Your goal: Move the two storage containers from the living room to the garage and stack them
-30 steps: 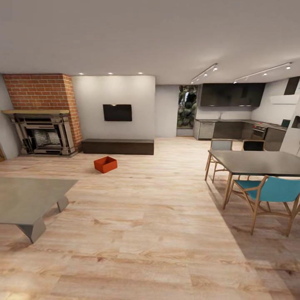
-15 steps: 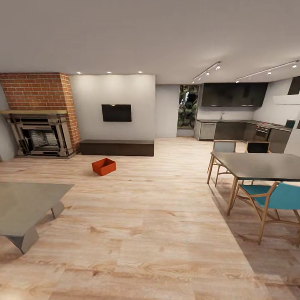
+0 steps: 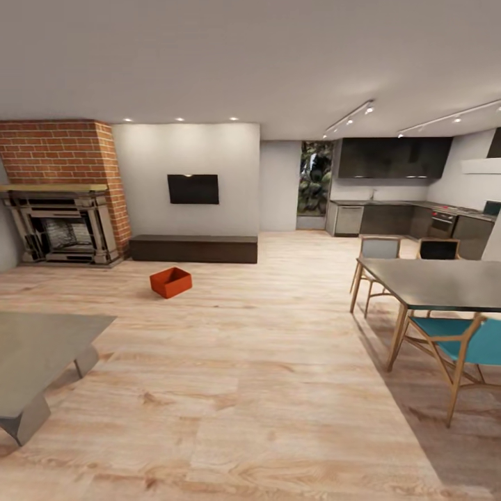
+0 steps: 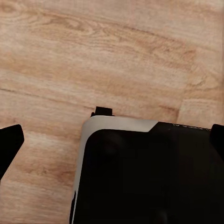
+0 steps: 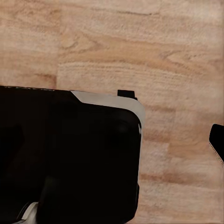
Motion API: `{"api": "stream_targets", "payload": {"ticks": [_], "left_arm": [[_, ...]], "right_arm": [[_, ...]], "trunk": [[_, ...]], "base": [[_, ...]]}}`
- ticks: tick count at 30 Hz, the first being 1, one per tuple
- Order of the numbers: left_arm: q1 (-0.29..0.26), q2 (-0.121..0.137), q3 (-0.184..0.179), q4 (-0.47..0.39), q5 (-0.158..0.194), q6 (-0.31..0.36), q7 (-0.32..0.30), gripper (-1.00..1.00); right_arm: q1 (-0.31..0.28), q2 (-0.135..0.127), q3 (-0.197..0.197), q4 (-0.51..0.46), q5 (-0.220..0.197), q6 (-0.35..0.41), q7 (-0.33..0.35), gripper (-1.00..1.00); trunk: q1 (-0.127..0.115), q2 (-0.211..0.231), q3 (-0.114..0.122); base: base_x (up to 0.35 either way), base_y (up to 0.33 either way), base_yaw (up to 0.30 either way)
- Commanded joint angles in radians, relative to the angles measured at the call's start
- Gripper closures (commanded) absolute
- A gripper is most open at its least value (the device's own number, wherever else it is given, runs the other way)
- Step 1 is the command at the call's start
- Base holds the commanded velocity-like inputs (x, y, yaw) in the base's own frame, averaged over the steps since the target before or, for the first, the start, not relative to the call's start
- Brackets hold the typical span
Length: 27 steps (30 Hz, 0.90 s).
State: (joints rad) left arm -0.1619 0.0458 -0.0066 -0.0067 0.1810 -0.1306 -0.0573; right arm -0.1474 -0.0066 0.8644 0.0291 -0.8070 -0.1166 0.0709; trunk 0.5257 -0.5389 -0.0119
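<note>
A: What is the biggest thing in the head view?
B: The living room's light wood plank floor (image 3: 264,362), running from the near edge back to the far wall and on toward a dark kitchen (image 3: 403,202) at the right rear.

A: And the furniture?
B: A grey low table (image 3: 38,355) at the near left, and a dark dining table (image 3: 438,282) at the right with a teal chair (image 3: 463,348) in front of it. On the far left stands a red-brick fireplace (image 3: 62,188). Beside it a long dark low cabinet (image 3: 193,248) sits against the white wall, under a black wall TV (image 3: 193,188).

A: Where is the task's thing?
B: One orange-red storage container (image 3: 170,282) rests on the planks, open side up, just in front of the cabinet and well apart from both tables.

A: The grippers?
B: The left gripper (image 4: 112,140) has dark fingertips (image 4: 9,142) at the opposite edges of its wrist view, spread wide with nothing between them but the robot's dark body and floor. The right wrist view shows one fingertip (image 5: 217,142) at the edge, so I cannot tell how the right gripper stands.
</note>
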Motion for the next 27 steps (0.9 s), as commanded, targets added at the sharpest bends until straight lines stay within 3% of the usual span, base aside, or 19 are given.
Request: {"api": "stream_targets", "payload": {"ticks": [1,27], "left_arm": [[-0.001,0.000,-0.001,0.001,0.009,-0.003,-0.006,-1.00],[-0.001,0.000,-0.001,0.001,0.009,-0.003,-0.006,-1.00]], "right_arm": [[-0.001,0.000,0.007,0.003,-0.011,-0.005,0.007,-1.00],[0.000,-0.001,0.007,0.003,-0.011,-0.025,0.007,-1.00]], "trunk": [[0.001,-0.001,-0.001],[0.001,-0.001,-0.001]], "base": [[0.324,0.000,0.000],[0.324,0.000,0.000]]}}
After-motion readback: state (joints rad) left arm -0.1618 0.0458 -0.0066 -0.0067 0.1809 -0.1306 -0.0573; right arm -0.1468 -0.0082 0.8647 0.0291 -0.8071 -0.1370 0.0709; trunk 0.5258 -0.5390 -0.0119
